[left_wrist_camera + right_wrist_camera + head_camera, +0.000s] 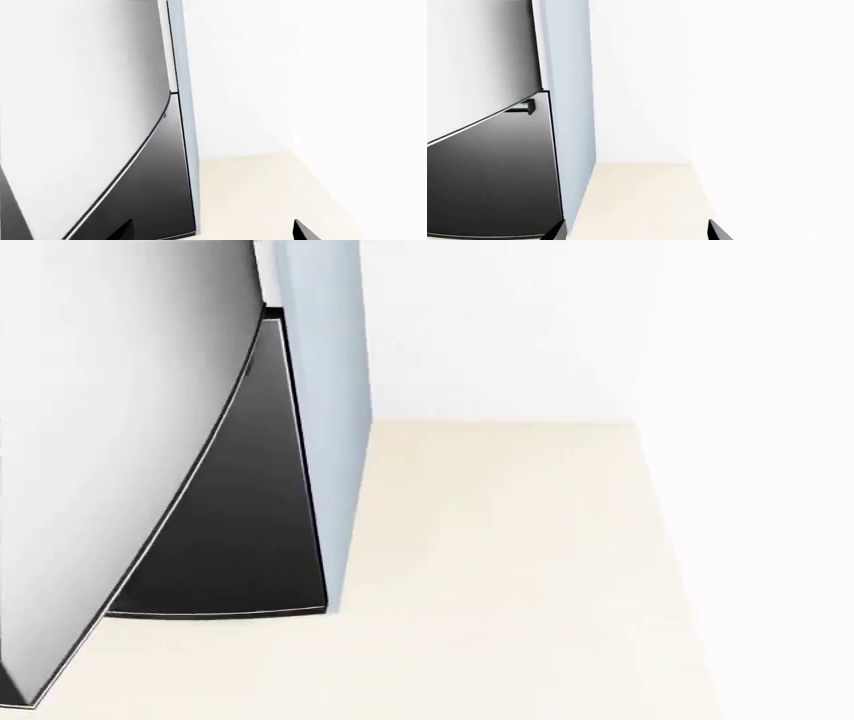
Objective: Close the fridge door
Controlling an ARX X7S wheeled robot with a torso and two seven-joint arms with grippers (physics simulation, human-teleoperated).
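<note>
Fridge door [107,430] swings out wide at the head view's left, its pale edge sweeping over the black lower drawer front [247,540]. Both grippers, left [212,231] and right [637,231], stand spread apart, empty, clear of it. Best plan, I'd say: flat contact, steady push.

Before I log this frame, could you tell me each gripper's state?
Left gripper: open, holding nothing.
Right gripper: open, holding nothing.
</note>
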